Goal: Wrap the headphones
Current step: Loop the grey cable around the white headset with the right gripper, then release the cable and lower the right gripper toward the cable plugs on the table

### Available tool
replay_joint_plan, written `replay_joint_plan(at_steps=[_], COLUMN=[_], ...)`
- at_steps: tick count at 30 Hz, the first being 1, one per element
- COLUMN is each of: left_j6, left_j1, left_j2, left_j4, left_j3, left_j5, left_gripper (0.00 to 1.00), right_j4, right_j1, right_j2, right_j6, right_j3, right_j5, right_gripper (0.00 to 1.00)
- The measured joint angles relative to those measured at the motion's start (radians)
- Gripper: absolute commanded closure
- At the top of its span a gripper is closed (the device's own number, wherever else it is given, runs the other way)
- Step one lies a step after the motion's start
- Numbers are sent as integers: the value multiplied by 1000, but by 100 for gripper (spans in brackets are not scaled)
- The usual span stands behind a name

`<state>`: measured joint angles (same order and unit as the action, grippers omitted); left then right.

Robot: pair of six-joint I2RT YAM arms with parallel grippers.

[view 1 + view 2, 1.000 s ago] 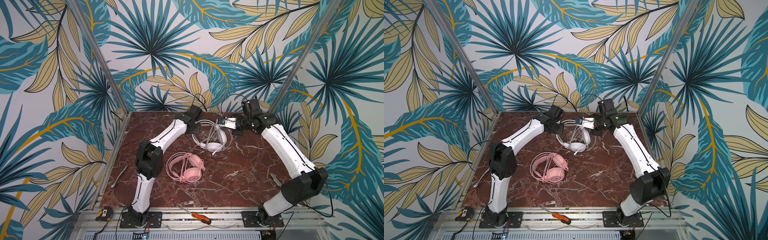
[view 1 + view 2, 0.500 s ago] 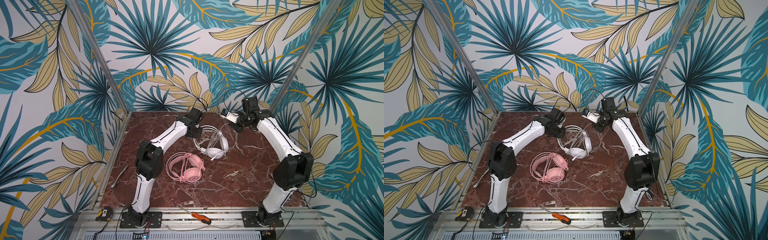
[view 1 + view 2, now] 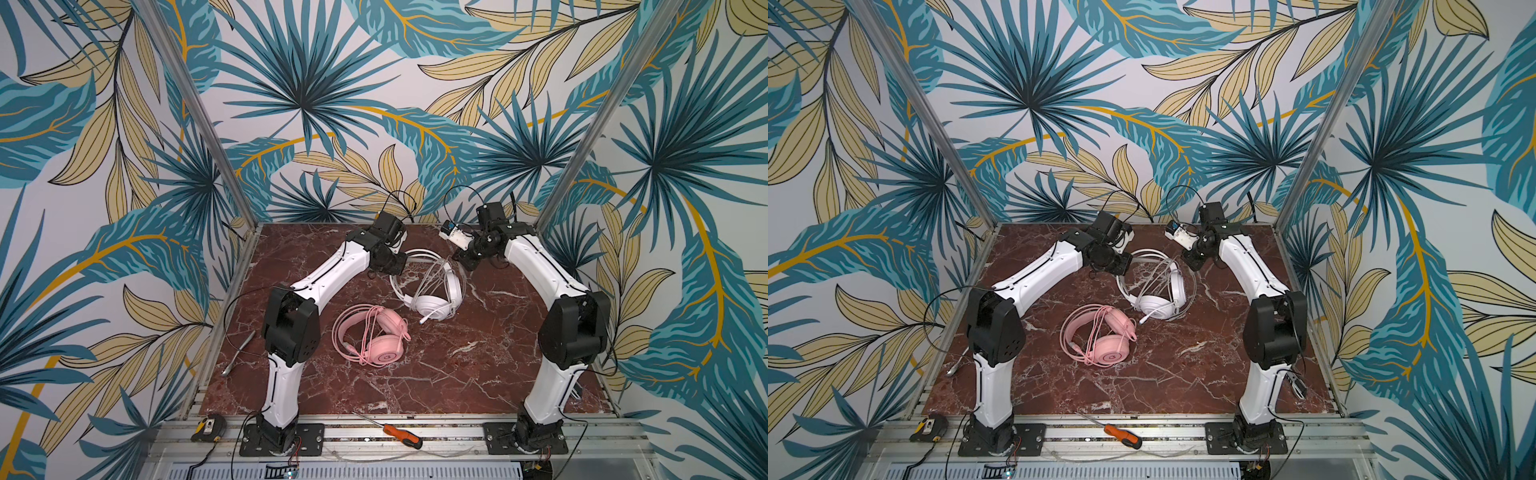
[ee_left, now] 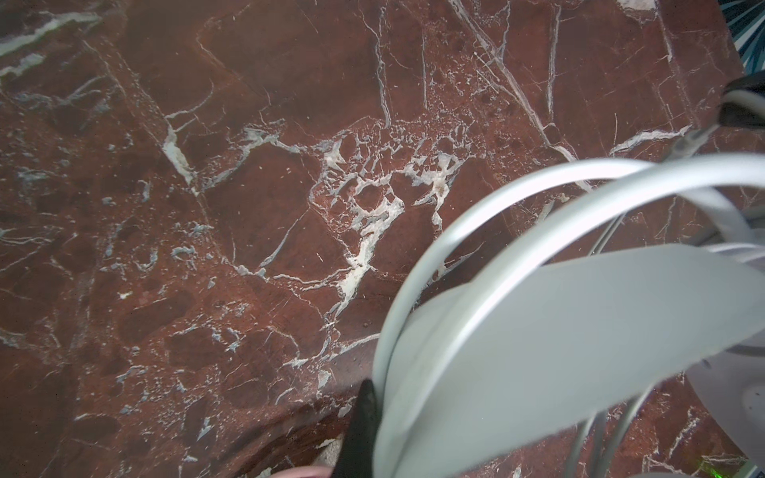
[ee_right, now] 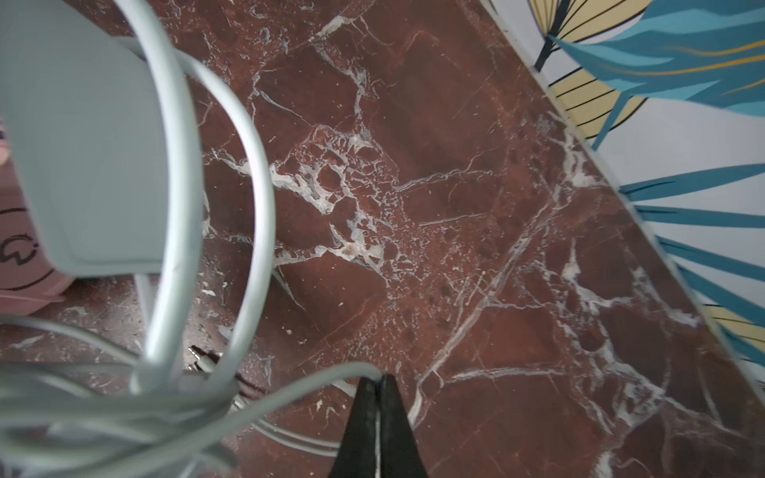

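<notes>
The white headset [image 3: 434, 293] lies on the red marble surface [image 3: 457, 374] between the two tools, and both of them have hold of it. Its band arches up towards the left tool [image 3: 398, 266] while the earcups lie on the side away from both tools, nearer the arm bases.

The left tool is pressed together on the band. From its wrist camera I can make out only one black finger [image 4: 361, 422], tight against the edge of the band, with a strand of the white cable [image 5: 248, 207] running in at the same spot.

The right tool [image 5: 378, 383] is plain to see. Its two black fingers are squeezed together with the cable pinched at their very tips. From there the cable runs off into a loose tangle of loops lying over the headset. In both top views this tool [image 3: 1192, 266] sits just beside the band, on the side opposite the left tool.

The pink headset [image 3: 374, 336] lies flat on the surface, well apart from both tools and closer to the arm bases, with its pink cable draped across it. An orange-handled screwdriver [image 3: 401, 434] lies on the metal rail by the arm bases.
</notes>
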<state>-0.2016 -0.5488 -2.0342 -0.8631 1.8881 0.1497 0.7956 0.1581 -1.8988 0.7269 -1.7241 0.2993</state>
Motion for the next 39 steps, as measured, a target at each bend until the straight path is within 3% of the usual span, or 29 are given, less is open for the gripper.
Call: replay_joint_plan(at_steps=[10, 19, 24, 28, 39], left_j6=[-28, -63, -83, -99, -145], left_j1=[10, 38, 45, 50, 79], left_j2=[-3, -18, -22, -38, -105], left_j4=[-2, 2, 22, 38, 42], left_j3=[-30, -74, -74, -74, -74], left_j5=[43, 115, 146, 154, 154], left_gripper=[100, 100, 100, 100, 100], right_j4=[6, -84, -131, -167, -280], right_j1=[-2, -3, -8, -9, -39], right_j2=[-60, -70, -59, -6, 298], right_j6=[-178, -340, -389, -407, -397], right_j3=[33, 157, 210, 264, 485], right_j5=[82, 84, 50, 0, -195], right_gripper=[100, 82, 64, 57, 52])
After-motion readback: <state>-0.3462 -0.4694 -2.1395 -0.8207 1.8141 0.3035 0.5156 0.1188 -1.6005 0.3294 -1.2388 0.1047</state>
